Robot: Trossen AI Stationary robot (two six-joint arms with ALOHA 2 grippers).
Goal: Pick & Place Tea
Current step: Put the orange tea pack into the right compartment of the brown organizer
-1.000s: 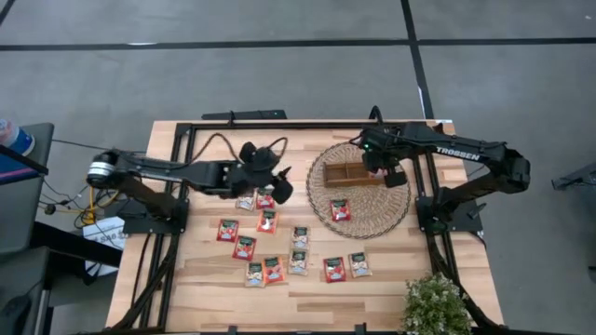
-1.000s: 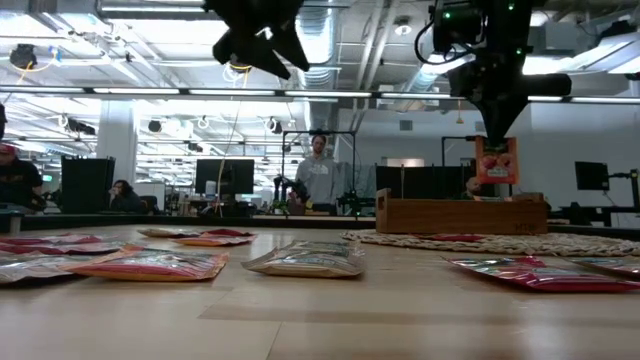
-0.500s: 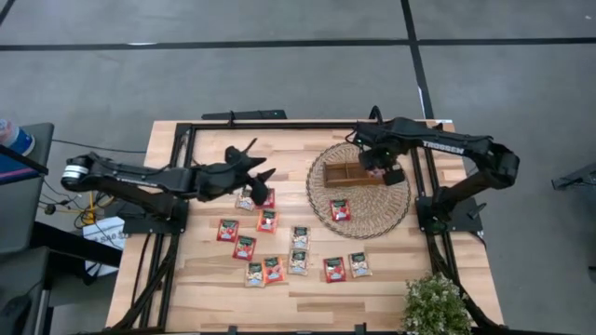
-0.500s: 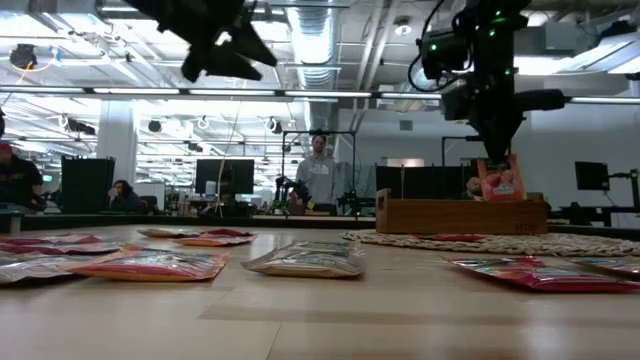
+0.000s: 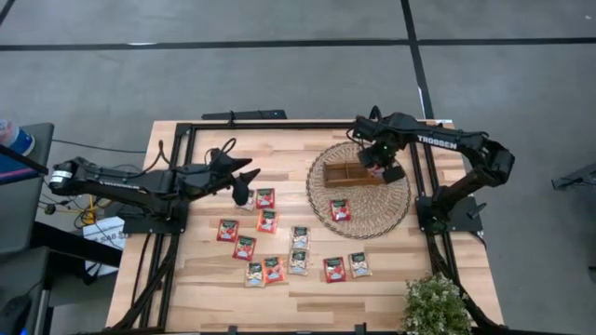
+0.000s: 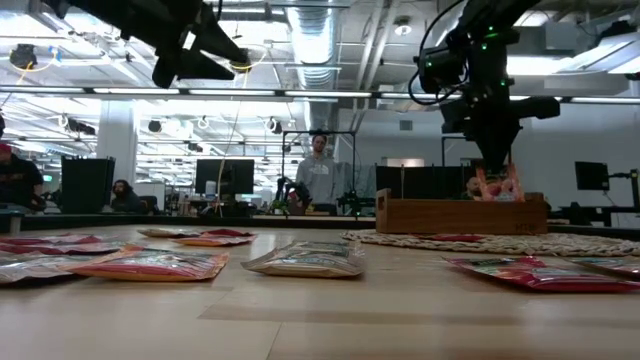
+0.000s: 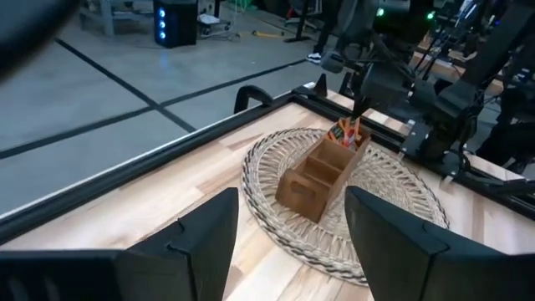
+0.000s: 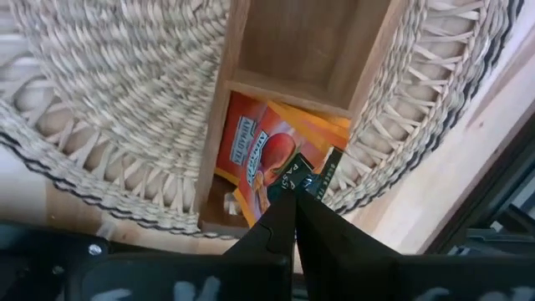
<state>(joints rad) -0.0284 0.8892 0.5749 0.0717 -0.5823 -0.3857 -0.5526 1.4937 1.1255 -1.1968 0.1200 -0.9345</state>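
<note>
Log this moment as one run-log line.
right gripper: shut on red tea sachet, lowering it into wooden tray end compartment | left gripper: open, empty, above table | loose sachets: on table

left arm: stretched high above table's left side | left gripper [image 5: 244, 177]: fingers apart, empty, raised | right arm: bent, wrist pointing down | right gripper [image 8: 290, 203]: fingers pinched together on a sachet
</note>
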